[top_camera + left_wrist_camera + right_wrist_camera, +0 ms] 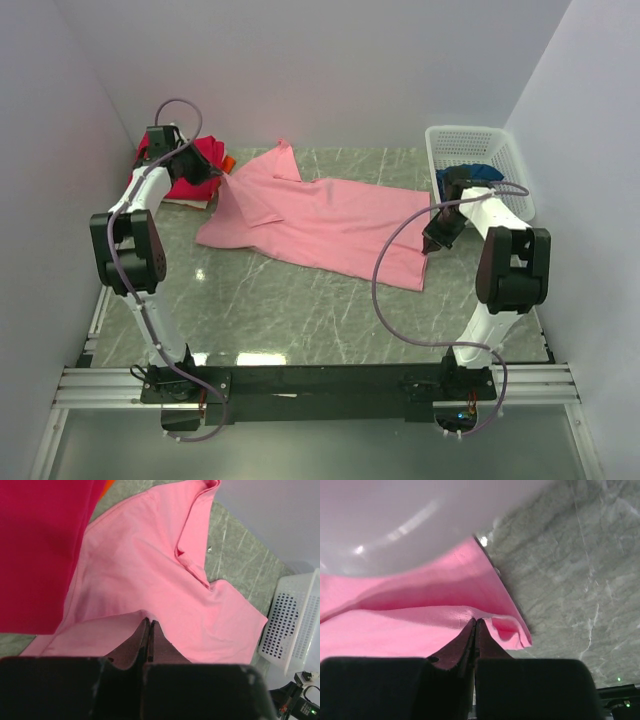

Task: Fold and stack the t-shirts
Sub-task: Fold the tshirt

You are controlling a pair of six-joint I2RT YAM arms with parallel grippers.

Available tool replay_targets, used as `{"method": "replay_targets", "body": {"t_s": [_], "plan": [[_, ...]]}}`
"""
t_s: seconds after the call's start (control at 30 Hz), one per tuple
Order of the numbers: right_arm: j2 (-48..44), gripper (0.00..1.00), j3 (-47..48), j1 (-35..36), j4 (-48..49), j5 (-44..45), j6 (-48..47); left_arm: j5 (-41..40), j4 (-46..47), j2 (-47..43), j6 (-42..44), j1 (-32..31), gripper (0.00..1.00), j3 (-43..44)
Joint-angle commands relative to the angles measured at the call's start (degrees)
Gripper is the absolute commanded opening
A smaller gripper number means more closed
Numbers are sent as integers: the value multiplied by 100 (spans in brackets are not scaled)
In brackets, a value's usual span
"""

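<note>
Looking at your arms first: both are bent sharply at the elbow, forearms reaching toward the back of the table (330, 320). Your left gripper (222, 180) sits back left, just beside the red tee (195, 160). It's pinched tight on the pink tee (330, 215) at its left edge, and the cloth rises to it in a peak. Your right gripper (432, 245) angles down near the basket (512, 170), clamped on the pink tee's right edge close to a corner, which curls over just past the fingertips. The pink tee lies spread mid-table between the two grippers. Its long axis runs back left to front right in the top view, with one flap pointing at the back wall. A bit of orange tee (229, 162) peeks out next to the red one, and a blue tee (470, 178) sits in the basket.
</note>
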Motion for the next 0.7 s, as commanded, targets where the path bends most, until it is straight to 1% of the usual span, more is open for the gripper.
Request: {"method": "replay_targets", "body": {"t_s": [0.0, 0.13, 0.17, 0.2, 0.23, 0.27, 0.3, 0.33, 0.37, 0.4, 0.47, 0.53, 0.63, 0.67], "plan": [[119, 0, 344, -46, 42, 159, 41, 117, 162, 192, 66, -2, 1, 414], [198, 0, 370, -55, 85, 186, 41, 240, 179, 412, 67, -2, 1, 643], [216, 0, 379, -55, 103, 177, 15, 266, 215, 439, 58, 6, 5, 652], [207, 0, 405, -55, 112, 151, -3, 301, 232, 474, 40, -2, 13, 713], [216, 5, 423, -64, 138, 116, -20, 353, 241, 544, 32, 6, 24, 749], [207, 14, 466, -55, 164, 89, -73, 380, 250, 570, 23, -2, 47, 836], [207, 24, 484, -55, 191, 54, -99, 398, 250, 588, 14, -2, 57, 872], [155, 37, 511, -55, 200, 45, -126, 380, 224, 597, 23, -28, 64, 907], [119, 41, 546, -55, 209, 36, -178, 363, 171, 588, 92, -55, 71, 951], [15, 45, 546, -55, 217, 36, -196, 345, 145, 527, 128, -81, 73, 942], [-135, 49, 433, -46, 270, 54, -249, 275, 109, 404, 224, -99, 77, 742], [-371, 52, 283, -46, 357, 71, -275, 214, 92, 177, 295, -99, 77, 487], [-662, 52, -156, -55, 463, 71, -267, 55, -40, -167, 470, -99, 76, -84], [-741, 52, -418, -46, 498, 71, -249, -84, -75, -263, 549, -99, 75, -399]]}}
